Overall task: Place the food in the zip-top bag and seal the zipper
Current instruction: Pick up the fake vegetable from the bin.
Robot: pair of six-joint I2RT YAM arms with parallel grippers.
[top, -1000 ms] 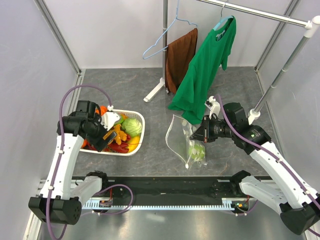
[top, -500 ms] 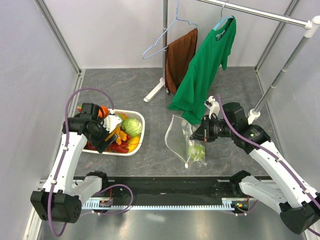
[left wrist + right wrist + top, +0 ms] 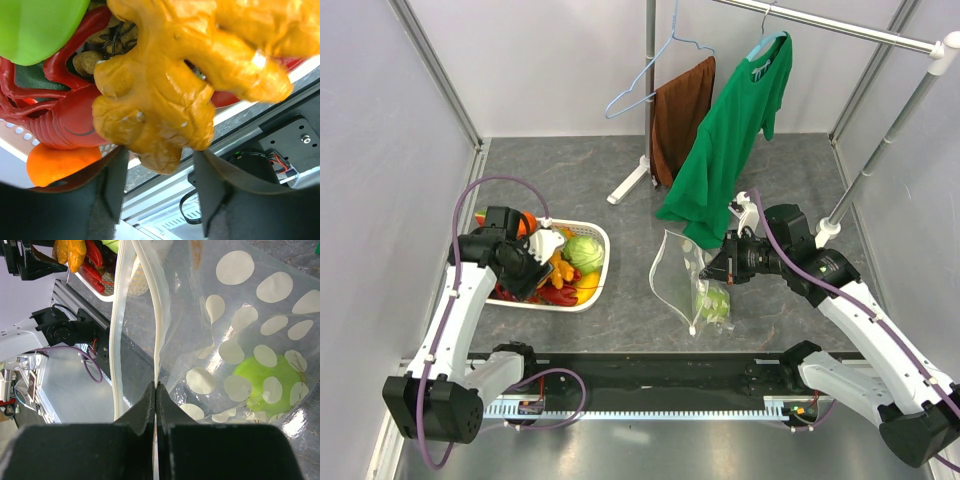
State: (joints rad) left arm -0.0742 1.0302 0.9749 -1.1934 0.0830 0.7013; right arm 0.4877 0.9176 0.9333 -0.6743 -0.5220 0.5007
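Observation:
The white basket at the left holds the food: a green cabbage, red lobsters, an orange fruit, a green fruit and a knobby yellow piece. My left gripper is down in the basket, open, its fingers either side of the yellow piece's lower lobe and closing on it. My right gripper is shut on the zipper strip and holds the polka-dot bag up with its mouth open. A green fruit lies inside the bag.
A green T-shirt and a brown cloth hang on the rack just behind the bag, beside a blue hanger. The rack's foot rests on the floor. A metal rail runs along the near edge.
My left gripper has moved a little lower over the basket's food. The right gripper and the bag have not moved.

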